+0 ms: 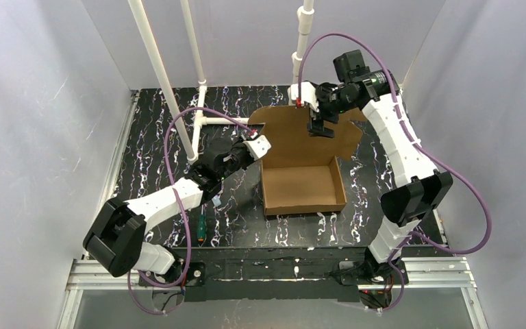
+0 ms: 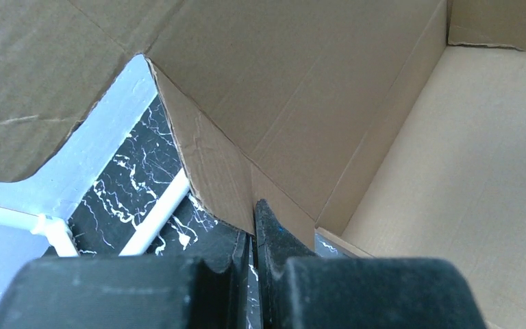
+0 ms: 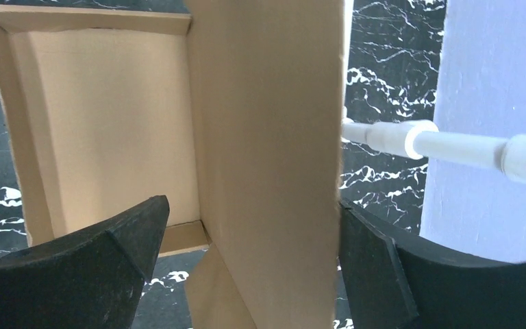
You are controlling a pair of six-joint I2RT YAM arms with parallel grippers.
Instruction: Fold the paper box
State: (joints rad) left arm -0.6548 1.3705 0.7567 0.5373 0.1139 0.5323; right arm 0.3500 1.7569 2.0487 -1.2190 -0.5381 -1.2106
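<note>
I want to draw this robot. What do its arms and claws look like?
The left arm and the right arm have smooth white shells with chunky black joints. A purple cable loops along each one. The left claw and the right claw have two black fingers.

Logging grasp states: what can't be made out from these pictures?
Top view: whether the right gripper touches the paper box; too small.
Left wrist view: how deep the left gripper bites the box; hidden between its jaws.
Top view: green-and-orange item, too small to name.
</note>
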